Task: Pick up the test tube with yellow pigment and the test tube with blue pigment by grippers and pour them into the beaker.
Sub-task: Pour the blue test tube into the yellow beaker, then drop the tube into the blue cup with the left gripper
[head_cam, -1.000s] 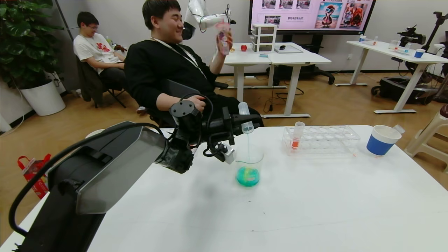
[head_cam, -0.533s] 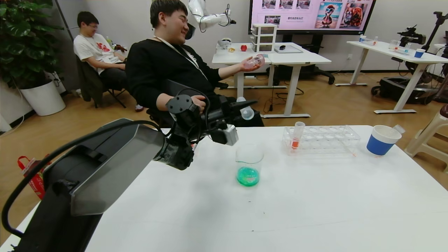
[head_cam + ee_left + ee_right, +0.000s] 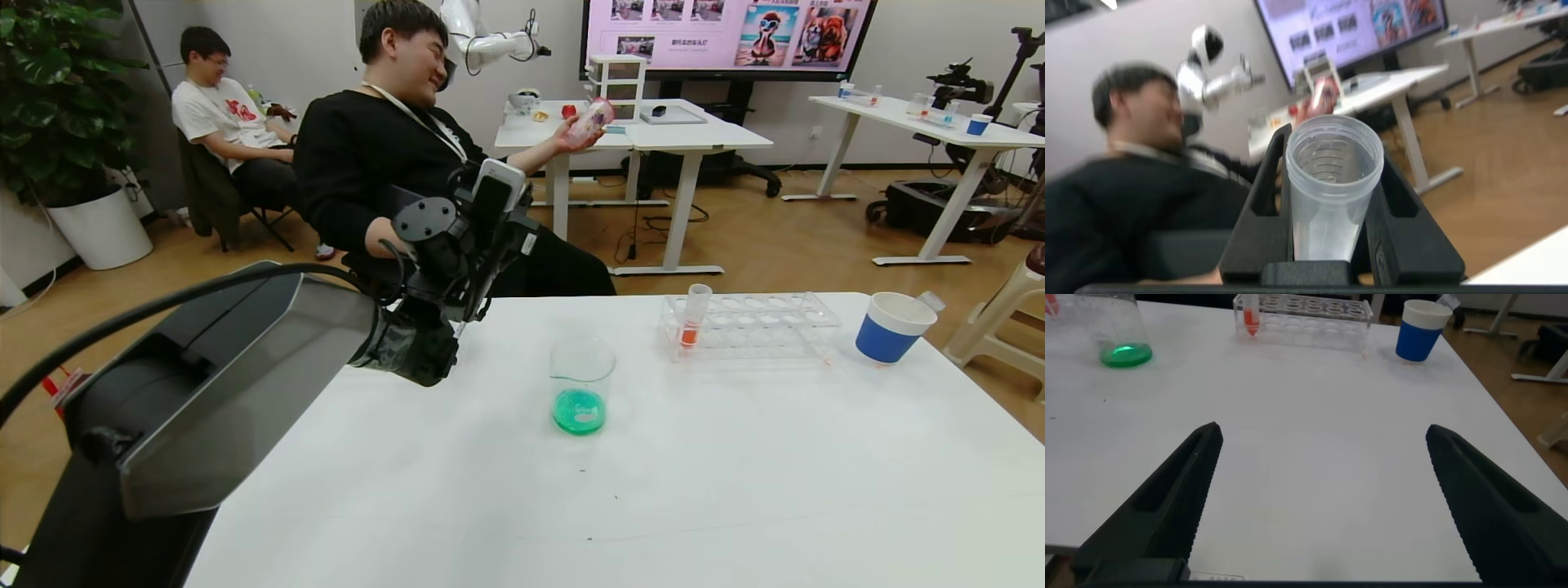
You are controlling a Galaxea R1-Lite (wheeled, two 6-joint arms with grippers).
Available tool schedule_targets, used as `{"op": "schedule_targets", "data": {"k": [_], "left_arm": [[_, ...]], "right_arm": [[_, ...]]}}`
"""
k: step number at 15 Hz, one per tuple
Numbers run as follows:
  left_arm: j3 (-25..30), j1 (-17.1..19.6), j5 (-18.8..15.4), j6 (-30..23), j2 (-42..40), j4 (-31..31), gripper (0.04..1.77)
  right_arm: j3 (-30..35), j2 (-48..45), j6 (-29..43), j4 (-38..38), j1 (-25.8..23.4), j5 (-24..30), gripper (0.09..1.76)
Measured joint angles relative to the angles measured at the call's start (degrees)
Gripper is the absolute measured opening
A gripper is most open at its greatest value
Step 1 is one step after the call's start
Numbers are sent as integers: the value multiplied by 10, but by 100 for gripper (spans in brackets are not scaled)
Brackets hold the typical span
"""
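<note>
The beaker (image 3: pixel 581 384) stands mid-table with green liquid in its bottom; the right wrist view shows the beaker (image 3: pixel 1123 331) too. My left gripper (image 3: pixel 492 214) is raised above the table's far left edge, left of the beaker and well apart from it. In the left wrist view this left gripper (image 3: pixel 1331 145) is shut on a clear test tube (image 3: pixel 1327 200) that is empty, its open mouth facing up. No tube with yellow or blue pigment shows. My right gripper (image 3: pixel 1323 429) hangs open over bare table at the near right, holding nothing.
A clear tube rack (image 3: pixel 751 325) at the back right holds one tube of orange-red liquid (image 3: pixel 694 314). A blue-and-white paper cup (image 3: pixel 890 328) with a clear tube tip poking out stands right of it. A seated man is just beyond the far edge.
The left gripper has left its place over the beaker, rising and swinging back to the left; the tube turned from mouth-down to mouth-up. The stream stopped and the beaker's liquid turned even green.
</note>
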Motion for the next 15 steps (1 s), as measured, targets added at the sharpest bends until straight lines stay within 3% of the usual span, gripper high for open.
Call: {"op": "schedule_targets", "data": {"k": [3, 6, 8, 11, 13, 15], "left_arm": [[-5, -15, 98, -113, -33, 147, 51], [-21, -25, 148, -224, -61, 262, 51], [-29, -29, 164, -259, -71, 291, 51], [-24, -23, 170, -261, -80, 290, 51], [-8, 0, 165, -260, -93, 291, 51], [21, 45, 143, -260, -113, 289, 51]], "right_arm": [[0, 0, 0, 0, 0, 0, 174], [0, 0, 0, 0, 0, 0, 174], [0, 0, 0, 0, 0, 0, 174], [0, 0, 0, 0, 0, 0, 174], [0, 0, 0, 0, 0, 0, 174], [0, 0, 0, 0, 0, 0, 174]]}}
